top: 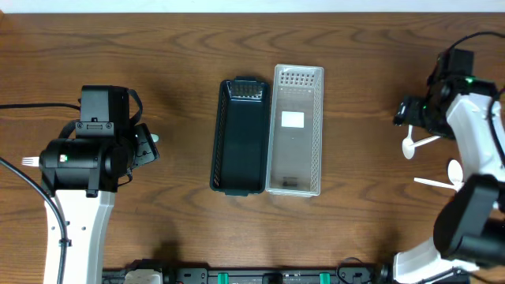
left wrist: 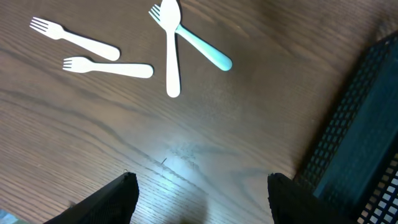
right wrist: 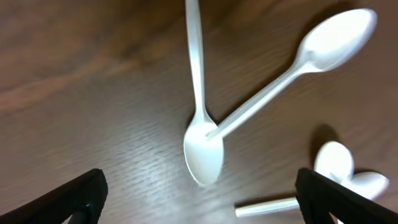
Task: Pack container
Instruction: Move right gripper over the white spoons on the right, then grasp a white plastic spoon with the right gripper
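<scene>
Right pincer parted over crossed spoons, left pincer parted near forks

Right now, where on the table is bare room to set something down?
Bare wood: between left gripper and dark basket, and between clear basket and right gripper. Crowded: forks near the left gripper, spoons beside the right.

Two containers sit in the middle of the bench, side by side with long sides touching, both running 12 to 6. The left container is at 9 o'clock of the right container. Forks lie way out at 9 o'clock, one of them crossed with a spoon. Spoons lie out at 3 o'clock, one handle tip meeting another's bowl.
</scene>
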Robot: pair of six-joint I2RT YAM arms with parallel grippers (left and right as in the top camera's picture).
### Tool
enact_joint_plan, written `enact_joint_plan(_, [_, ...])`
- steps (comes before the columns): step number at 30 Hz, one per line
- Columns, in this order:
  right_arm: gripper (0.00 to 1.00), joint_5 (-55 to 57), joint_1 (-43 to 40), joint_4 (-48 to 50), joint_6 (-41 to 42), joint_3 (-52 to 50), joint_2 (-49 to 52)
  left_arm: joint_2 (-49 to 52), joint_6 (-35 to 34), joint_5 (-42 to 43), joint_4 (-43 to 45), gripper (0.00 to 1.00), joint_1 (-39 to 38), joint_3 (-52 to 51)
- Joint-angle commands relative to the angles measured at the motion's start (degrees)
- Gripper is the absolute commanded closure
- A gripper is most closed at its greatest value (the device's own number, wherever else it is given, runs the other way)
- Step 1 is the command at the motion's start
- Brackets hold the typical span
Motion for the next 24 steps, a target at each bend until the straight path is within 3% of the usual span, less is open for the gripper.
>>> enact_joint_plan(1, [0.01, -0.92, -0.52, 1.29, -3.06, -0.55, 4.63, -0.35, -0.11, -0.59, -0.22, 0.30, 0.35, 1.33])
enact_joint_plan(17, [0.02, -6.16, -0.92, 7.61, -5.70, -0.55, 14.27, -0.35, -0.11, -0.59, -0.22, 0.30, 0.35, 1.33])
enact_joint_plan(21, [0.12, -8.31, -1.38, 7.52, -5.44, -0.57, 16.33, -0.35, -0.11, -0.59, -0.20, 0.30, 0.35, 1.33])
enact_joint_plan(24, [0.26, -8.39, -1.42, 7.30, -4.59, -0.57, 17.79, -0.35, -0.11, -0.59, -0.20, 0.30, 0.35, 1.33])
